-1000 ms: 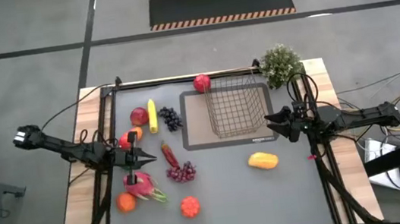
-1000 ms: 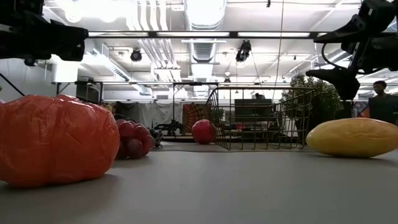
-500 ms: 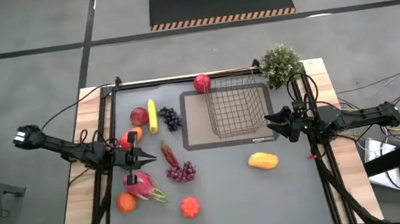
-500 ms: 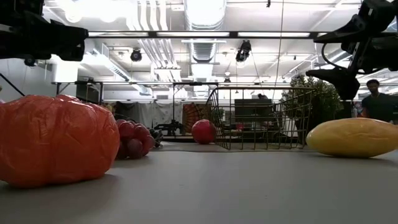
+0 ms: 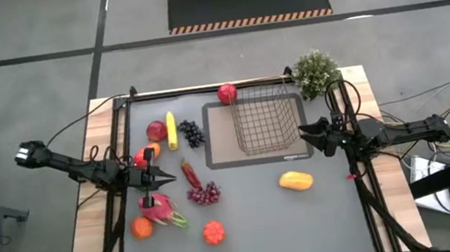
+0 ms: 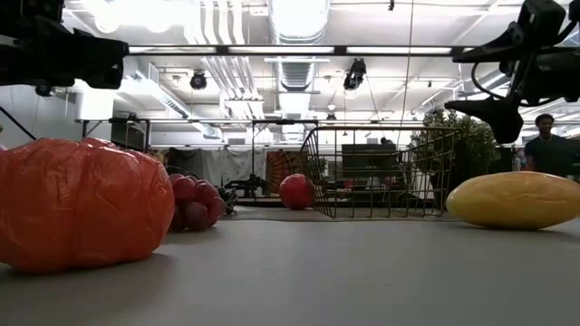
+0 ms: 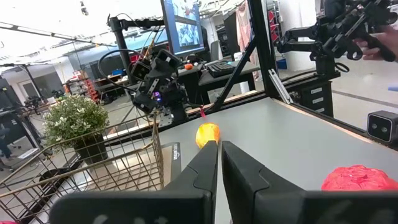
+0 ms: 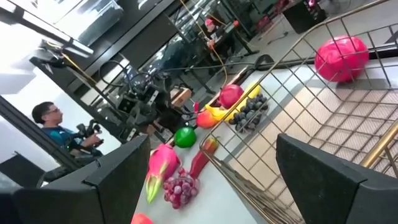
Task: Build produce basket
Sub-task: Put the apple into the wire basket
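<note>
Where the low view sits at the worktop's near edge, an orange lumpy fruit (image 6: 82,204) and a yellow mango (image 6: 512,200) loom large, hiding most produce behind. Farther in, left gripper (image 5: 167,178) pinched together among produce near the left edge, right gripper (image 5: 305,136) spread apart and empty beside the wire basket (image 5: 269,119), empty on its mat (image 5: 220,144) toward the far edge. Beyond, a potted plant (image 5: 316,72) at the far right corner, then grey floor and a ceiling of pipes and lamps.

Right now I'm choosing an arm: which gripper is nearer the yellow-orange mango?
Right. The open right gripper hovers close beside the yellow-orange mango, by the wire basket; the shut left gripper sits across the table among the other fruit.
</note>
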Controlling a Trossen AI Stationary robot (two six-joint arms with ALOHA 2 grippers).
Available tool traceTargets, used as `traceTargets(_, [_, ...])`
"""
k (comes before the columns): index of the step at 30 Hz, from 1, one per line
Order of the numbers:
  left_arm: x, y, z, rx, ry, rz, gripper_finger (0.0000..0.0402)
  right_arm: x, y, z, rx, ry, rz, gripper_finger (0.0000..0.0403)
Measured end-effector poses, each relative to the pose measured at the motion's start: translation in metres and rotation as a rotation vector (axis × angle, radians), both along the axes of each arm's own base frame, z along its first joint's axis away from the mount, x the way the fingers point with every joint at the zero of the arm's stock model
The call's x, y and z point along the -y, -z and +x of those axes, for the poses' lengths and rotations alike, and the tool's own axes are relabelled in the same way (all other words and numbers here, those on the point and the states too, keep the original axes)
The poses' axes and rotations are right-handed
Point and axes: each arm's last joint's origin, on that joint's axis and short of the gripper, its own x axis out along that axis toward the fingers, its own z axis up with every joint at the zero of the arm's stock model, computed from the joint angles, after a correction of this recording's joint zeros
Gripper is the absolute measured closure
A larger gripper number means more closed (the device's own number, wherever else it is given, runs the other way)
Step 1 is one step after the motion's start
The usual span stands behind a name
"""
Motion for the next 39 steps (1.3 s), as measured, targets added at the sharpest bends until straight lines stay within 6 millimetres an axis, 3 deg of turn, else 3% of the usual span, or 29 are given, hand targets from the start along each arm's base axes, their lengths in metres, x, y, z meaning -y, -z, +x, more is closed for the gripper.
traceTargets(10, [0.000,-0.004,0.000,0.037,-0.006,-0.009,0.0395,0.000,-0.001,0.000,0.006,0.000,-0.001,0.0074])
traceTargets(18, [-0.002,-0.030,-0.005,0.300,-0.005,-0.111,0.0395,0.000,-0.001,0.000,-0.014,0.020,-0.105,0.0074])
traceTargets(22, [-0.004,-0.045,-0.010,0.458,-0.004,-0.168,0.0395,0.003,-0.004,-0.001,-0.019,0.112,-0.179,0.0074])
traceTargets(28, [-0.010,-0.059,-0.019,0.628,-0.135,-0.136,0.0395,0.011,-0.005,-0.006,-0.081,0.455,-0.229,0.0074])
traceTargets(35, [-0.012,-0.065,-0.023,0.690,-0.181,-0.111,0.0395,0.017,-0.005,-0.013,-0.046,0.760,-0.090,0.0074])
traceTargets(39, [-0.010,-0.076,-0.018,0.687,-0.206,-0.033,0.0395,0.016,-0.011,-0.012,-0.031,0.700,-0.147,0.0074])
